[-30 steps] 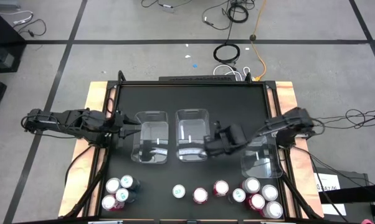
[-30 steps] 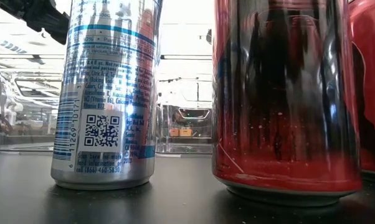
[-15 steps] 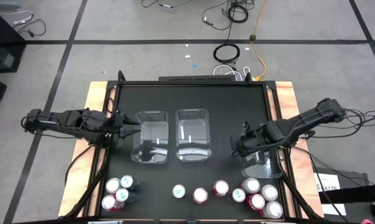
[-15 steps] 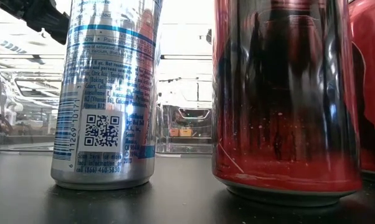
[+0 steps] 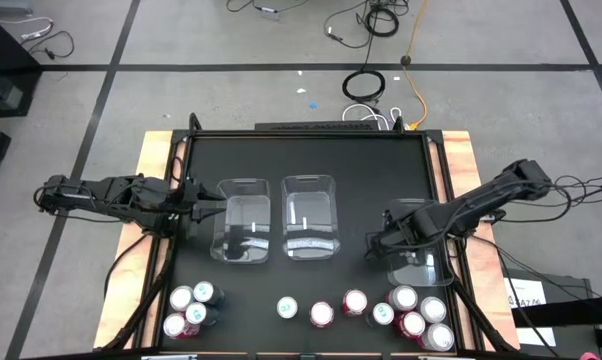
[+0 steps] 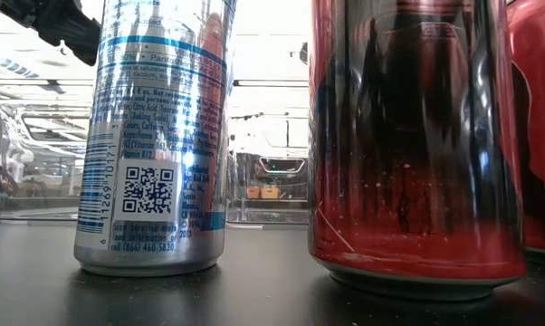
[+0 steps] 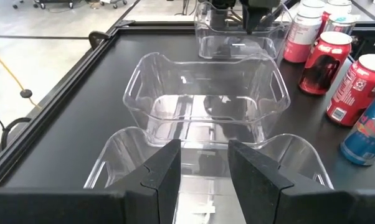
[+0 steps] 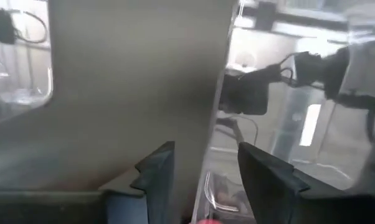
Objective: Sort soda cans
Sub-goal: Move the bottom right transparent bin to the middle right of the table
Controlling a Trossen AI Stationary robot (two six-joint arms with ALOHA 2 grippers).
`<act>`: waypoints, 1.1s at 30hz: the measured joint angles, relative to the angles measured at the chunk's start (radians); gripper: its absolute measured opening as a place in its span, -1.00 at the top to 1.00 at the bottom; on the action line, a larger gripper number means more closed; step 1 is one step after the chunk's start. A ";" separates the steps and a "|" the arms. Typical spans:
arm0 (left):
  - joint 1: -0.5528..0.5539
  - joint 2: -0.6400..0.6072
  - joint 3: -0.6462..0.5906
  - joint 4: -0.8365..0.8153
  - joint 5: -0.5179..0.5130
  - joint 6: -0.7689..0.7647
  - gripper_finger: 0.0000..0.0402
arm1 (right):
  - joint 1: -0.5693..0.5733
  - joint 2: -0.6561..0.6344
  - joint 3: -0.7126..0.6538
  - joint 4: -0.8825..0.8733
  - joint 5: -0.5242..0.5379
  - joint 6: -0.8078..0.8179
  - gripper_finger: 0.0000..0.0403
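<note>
Moving away from the middle bin (image 5: 310, 215), the right gripper (image 5: 373, 244) is now sitting at the near left corner of the right bin (image 5: 418, 243), closer to the front row of cans than it was a moment ago. Its two dark fingers (image 8: 156, 171) are standing a little apart in the right wrist view, with a clear plastic wall showing between them (whether they are touching that wall cannot be told).

The left gripper (image 5: 196, 209) is staying where it was, at the left side of the left bin (image 5: 242, 220). Its fingers (image 7: 164, 174) are standing apart over that bin, and they are pinching nothing.

All the soda cans are standing upright along the front edge of the black table (image 5: 361, 150), and none are in the bins. One group of cans (image 5: 192, 308) is sitting in front of the left bin, well apart from the left gripper. Another can with a silver top (image 5: 286, 308) is standing alone in the middle, with two red cans (image 5: 355, 301) next to it. A bigger bunch (image 5: 417, 315) is crowding just in front of the right bin, near the right gripper. In the low view, a silver and blue can (image 6: 155, 136) and a red can (image 6: 413, 145) are filling the picture.
</note>
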 joint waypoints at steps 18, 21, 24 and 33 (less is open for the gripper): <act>0.000 0.000 0.000 0.000 -0.001 0.001 0.28 | -0.202 0.044 -0.069 0.165 -0.019 -0.103 0.99; 0.000 0.000 0.000 0.000 -0.001 0.001 0.28 | -0.275 0.047 -0.069 0.223 0.008 -0.152 0.99; 0.000 0.000 0.000 0.000 -0.001 0.001 0.28 | -0.336 0.069 -0.058 0.271 0.027 -0.191 0.99; 0.000 0.000 0.000 0.002 -0.019 0.001 0.28 | -0.423 0.316 0.199 0.263 0.034 -0.368 1.00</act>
